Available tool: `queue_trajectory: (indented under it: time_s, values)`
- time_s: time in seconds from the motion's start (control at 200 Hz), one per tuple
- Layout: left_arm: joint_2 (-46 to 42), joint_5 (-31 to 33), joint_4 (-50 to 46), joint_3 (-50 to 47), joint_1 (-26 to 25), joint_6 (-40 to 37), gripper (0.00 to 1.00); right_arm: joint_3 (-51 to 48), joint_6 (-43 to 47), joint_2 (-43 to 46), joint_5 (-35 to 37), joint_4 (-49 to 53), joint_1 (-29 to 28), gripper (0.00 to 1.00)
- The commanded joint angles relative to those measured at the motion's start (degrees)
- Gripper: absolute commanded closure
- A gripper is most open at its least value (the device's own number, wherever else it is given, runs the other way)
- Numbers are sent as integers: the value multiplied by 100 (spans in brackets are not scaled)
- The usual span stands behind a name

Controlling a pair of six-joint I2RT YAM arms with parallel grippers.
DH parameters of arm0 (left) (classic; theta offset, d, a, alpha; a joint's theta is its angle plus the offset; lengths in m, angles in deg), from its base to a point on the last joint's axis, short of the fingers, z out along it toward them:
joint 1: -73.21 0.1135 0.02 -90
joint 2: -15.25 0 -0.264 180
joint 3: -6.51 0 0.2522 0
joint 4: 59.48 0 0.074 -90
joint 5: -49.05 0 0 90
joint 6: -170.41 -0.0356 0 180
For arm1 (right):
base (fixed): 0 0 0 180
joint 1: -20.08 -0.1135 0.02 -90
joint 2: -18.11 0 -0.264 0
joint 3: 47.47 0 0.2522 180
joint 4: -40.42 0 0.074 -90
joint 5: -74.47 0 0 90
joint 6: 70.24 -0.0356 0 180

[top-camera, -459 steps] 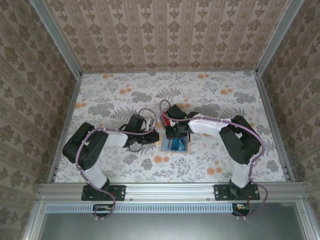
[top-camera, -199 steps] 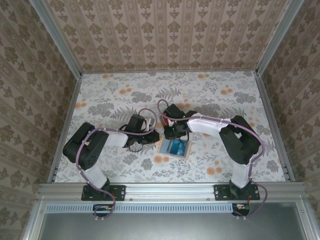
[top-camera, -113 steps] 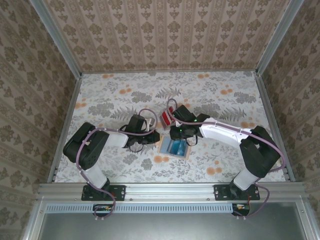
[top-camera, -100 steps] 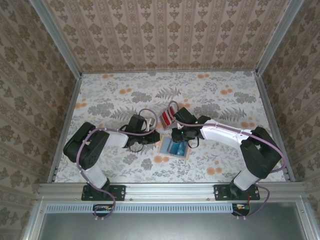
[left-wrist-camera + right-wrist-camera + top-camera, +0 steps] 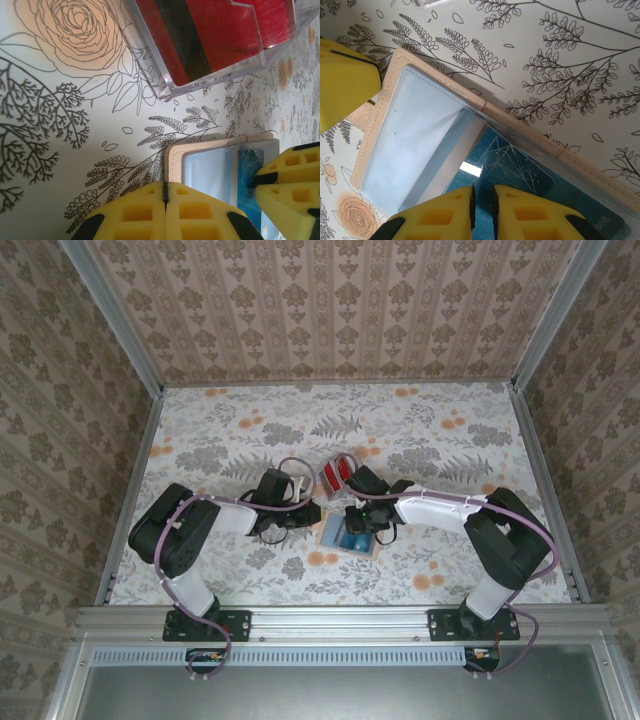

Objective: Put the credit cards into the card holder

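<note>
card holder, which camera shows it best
Right wrist: the card holder lies open, close up, with its tan rim, bluish-grey inside and a blue card inside. Left wrist catches one corner; top external shows it small, from afar.

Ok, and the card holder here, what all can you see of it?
The card holder lies open and flat on the floral table, just nearer than the clear box of red cards. It looks like tan stitched leather framing a pale blue-grey inside with a clear pocket. A teal card with white line art sits partly in that pocket, under the right gripper's parted fingertips. The shut left gripper is at its left edge, seemingly pinning it.
</note>
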Motion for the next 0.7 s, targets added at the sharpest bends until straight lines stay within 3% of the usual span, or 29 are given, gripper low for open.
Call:
queue_trajectory:
  time_s: [0.0, 0.465, 0.695]
  values:
    - [396, -5, -563, -185, -235, 88, 100, 61, -109, -120, -106, -56, -70, 79]
    - [398, -30, -572, -152, -243, 78, 100, 242, -164, -435, -30, -283, -141, 79]
    - [418, -13, -614, -130, -244, 69, 100, 205, -146, -38, 11, -90, -145, 79]
